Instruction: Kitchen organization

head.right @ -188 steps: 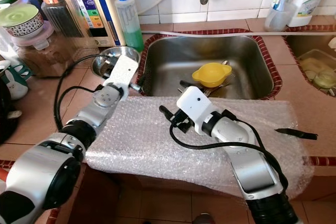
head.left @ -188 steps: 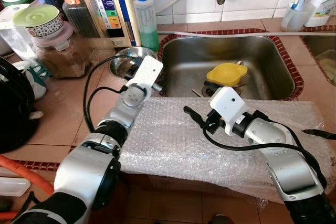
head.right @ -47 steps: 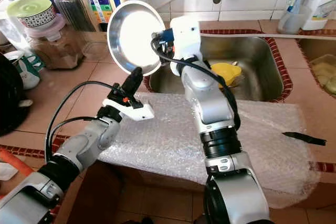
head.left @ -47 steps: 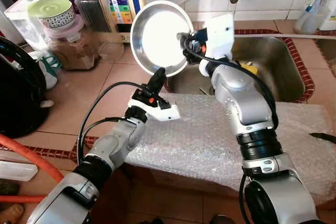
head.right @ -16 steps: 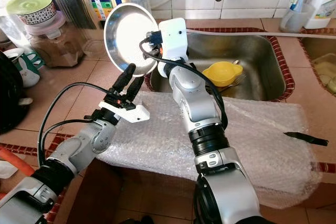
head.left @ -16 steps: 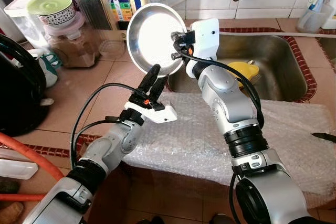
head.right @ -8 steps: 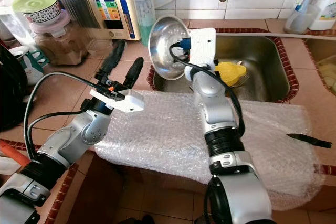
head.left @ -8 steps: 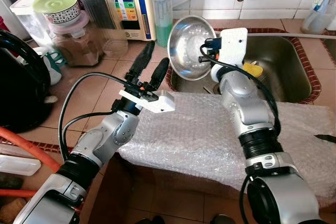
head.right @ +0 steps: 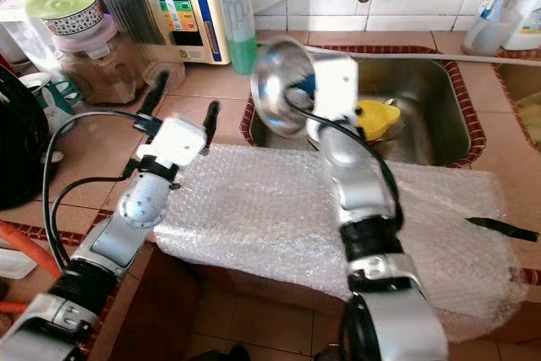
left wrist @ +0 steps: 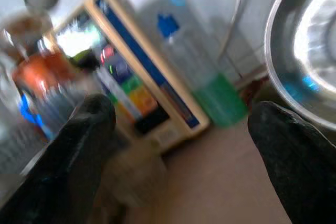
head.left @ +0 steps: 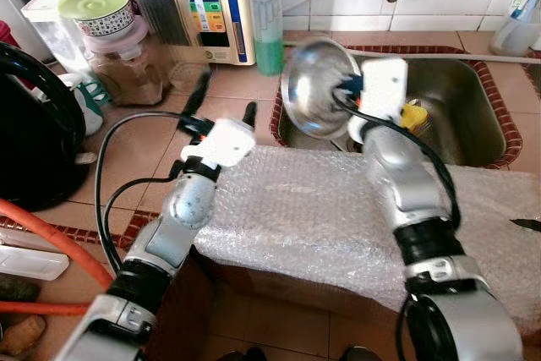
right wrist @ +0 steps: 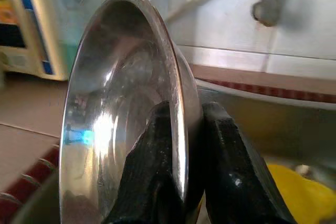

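- Lower now than a moment ago, the steel bowl (head.left: 317, 86) hangs tilted over the sink's (head.left: 461, 107) left rim.
- Right gripper (right wrist: 181, 145) pinches its rim; left gripper (head.left: 221, 107), fingers spread, has drawn away.
- Likely next: lowering it into the sink.

Tiled countertop (head.left: 161, 145): bubble wrap (head.left: 321, 217) is laid at 6 o'clock; jars (head.left: 118, 65) at 10; soap bottle (head.left: 268, 23) at 12.

Shiny steel bowl (right wrist: 123, 124), tilted on edge above the sink's (head.left: 473, 99) left rim.
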